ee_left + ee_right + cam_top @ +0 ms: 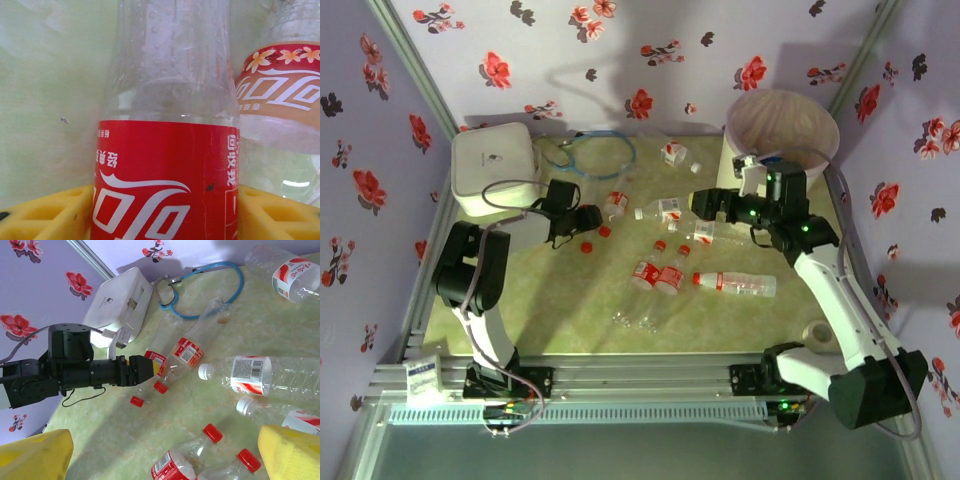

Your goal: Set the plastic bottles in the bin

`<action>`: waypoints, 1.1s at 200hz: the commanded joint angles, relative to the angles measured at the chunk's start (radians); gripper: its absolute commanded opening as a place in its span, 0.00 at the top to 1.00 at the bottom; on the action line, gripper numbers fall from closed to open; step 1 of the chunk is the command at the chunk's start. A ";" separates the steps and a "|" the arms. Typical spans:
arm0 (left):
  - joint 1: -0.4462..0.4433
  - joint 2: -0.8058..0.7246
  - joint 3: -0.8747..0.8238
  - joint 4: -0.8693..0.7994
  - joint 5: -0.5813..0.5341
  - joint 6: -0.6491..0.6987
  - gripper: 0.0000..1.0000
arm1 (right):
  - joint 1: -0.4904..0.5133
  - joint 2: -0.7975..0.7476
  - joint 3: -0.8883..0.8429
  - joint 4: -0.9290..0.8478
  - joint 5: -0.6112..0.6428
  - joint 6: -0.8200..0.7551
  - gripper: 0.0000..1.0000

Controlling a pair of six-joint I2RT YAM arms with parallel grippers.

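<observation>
Left claw [592, 216] grasping a red-labelled bottle [615, 205] that lies on the green counter [550, 300], left of centre. In the left wrist view the label sits between two yellow fingers [45, 212], which press against it on either side. The bottle's cap and base are cut off by the frame, and only the finger ends show along the lower edge. A neighbouring bottle [280, 85] with an orange flowered label lies just beside it on the right, also cropped. Right claw [160, 440] released, its yellow fingers wide apart with nothing between them. It hangs over loose bottles [660, 270] scattered mid-counter, some of them cut off at the lower edge of the right wrist view. The bin [790, 93] stands at the far right corner, well apart from the grasped bottle, and the right arm's wrist covers its near rim. From above, the dark left claw's fingers are hard to make out. A white box [495, 165] and a blue cable loop [600, 150] lie at the far left.
</observation>
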 commanded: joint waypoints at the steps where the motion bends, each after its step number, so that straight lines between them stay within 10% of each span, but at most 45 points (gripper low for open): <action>1: -0.002 0.003 0.015 -0.013 0.009 -0.011 0.41 | 0.010 0.022 -0.007 0.036 -0.027 -0.005 0.04; 96: -0.029 -0.340 0.022 -0.227 -0.035 0.069 0.48 | 0.167 0.130 -0.002 0.157 0.075 0.063 0.05; 220: -0.320 -0.471 -0.098 0.060 0.183 0.100 0.50 | 0.291 0.406 0.042 0.532 -0.012 0.385 0.12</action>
